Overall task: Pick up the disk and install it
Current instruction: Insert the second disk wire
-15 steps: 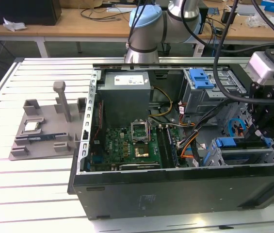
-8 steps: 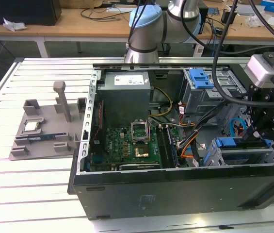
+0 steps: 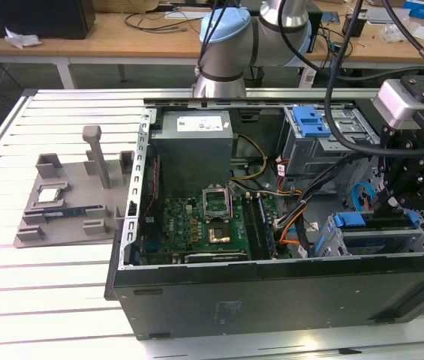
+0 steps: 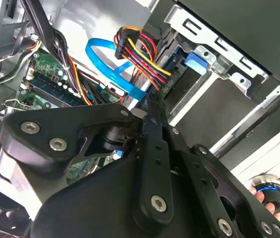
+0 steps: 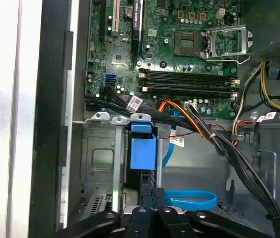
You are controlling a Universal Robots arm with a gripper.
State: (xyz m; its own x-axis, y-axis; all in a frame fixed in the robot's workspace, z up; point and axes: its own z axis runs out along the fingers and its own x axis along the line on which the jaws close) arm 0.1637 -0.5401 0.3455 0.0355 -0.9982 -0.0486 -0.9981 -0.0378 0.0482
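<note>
The disk stands on edge in the grey drive bay at the case's front corner, on the exterior view's right. Its blue carrier frame sits in the bay slot, and the carrier also appears past the black linkage in the second wrist view. My gripper hangs just over the disk's outer end. In both wrist views the fingers meet at the tips, so the gripper looks shut right at the disk's dark edge. The gripper has nothing visible between its tips.
The open case holds the motherboard, a power supply and a grey cage with a blue latch. A blue cable loop and black and orange cables lie beside the bay. A grey fixture stands outside the case.
</note>
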